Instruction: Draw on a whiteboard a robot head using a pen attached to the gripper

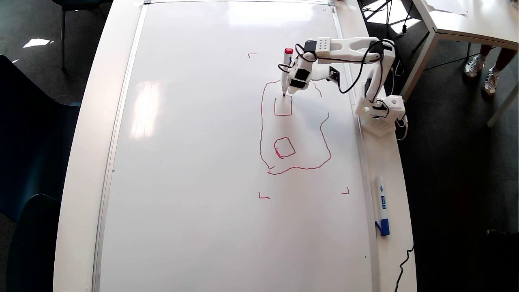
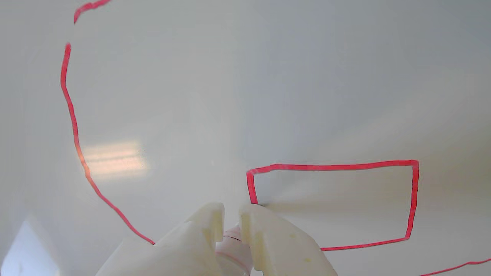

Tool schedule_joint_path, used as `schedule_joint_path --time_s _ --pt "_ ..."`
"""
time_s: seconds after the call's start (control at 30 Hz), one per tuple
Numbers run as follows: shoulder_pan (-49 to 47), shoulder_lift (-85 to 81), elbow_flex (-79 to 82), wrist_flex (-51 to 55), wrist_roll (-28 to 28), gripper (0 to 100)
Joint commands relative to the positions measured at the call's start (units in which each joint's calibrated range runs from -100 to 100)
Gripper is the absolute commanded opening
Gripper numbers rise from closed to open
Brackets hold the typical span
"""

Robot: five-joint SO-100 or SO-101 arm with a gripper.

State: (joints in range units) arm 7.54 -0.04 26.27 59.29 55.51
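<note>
A white 3D-printed plastic gripper, attached to a slim white pen with a red cap, presses its tip to a small square's unfinished top side inside the wobbly red-line robot head near the glossy white whiteboard's right edge.

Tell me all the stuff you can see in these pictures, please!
whiteboard: one, glossy white with a silver frame, covering most of the table.
robot head: one unfinished drawing, red wobbly outline with two small squares inside, on the board's right part in the overhead view.
corner marks: three, small, red, around the drawing.
blue-capped marker: one, white, lying on the table edge right of the board.
table: one, white, under the board.
second table: one, white, top right corner.
shoes: two, white, beside that table.
pen: one, white with red cap, tip on the upper square.
gripper: one, white, attached to the pen.
</note>
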Motion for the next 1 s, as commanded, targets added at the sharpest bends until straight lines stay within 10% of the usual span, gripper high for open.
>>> schedule_joint_path --time_s 0.0,0.97 --pt "-1.1 4.9 -7.6 -1.3 0.0 1" --pt "-8.2 -20.1 -0.5 19.2 -1.5 1"
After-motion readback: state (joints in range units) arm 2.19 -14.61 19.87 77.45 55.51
